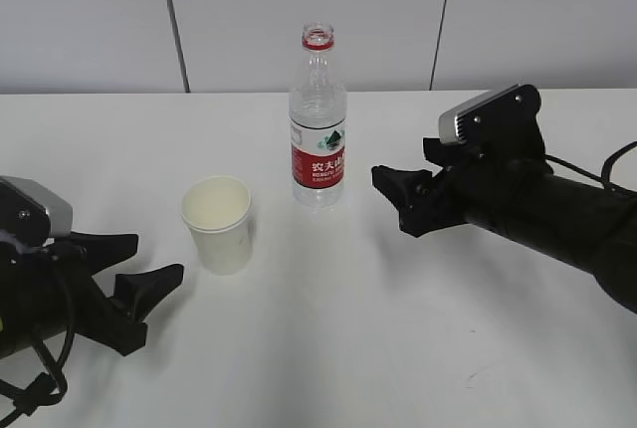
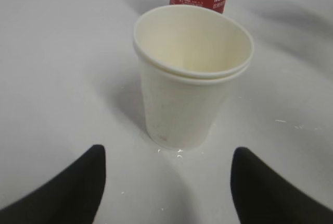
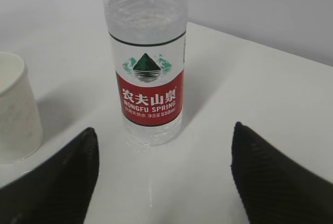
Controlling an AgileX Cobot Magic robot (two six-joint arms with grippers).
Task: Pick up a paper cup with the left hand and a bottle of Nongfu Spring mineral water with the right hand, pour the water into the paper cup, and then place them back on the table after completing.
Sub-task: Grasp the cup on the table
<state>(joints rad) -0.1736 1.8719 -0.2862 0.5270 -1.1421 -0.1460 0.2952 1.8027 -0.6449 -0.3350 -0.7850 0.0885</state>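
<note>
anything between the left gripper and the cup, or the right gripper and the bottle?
Nothing visible. The left gripper faces the cup over bare table, fingers open. The right gripper faces the bottle the same way.

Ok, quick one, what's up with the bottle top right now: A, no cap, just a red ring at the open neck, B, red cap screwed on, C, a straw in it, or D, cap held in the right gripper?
A: in the exterior view the bottle stands upright on the table with its neck open, only a red ring around it, and the right gripper is open and empty beside it.
</note>
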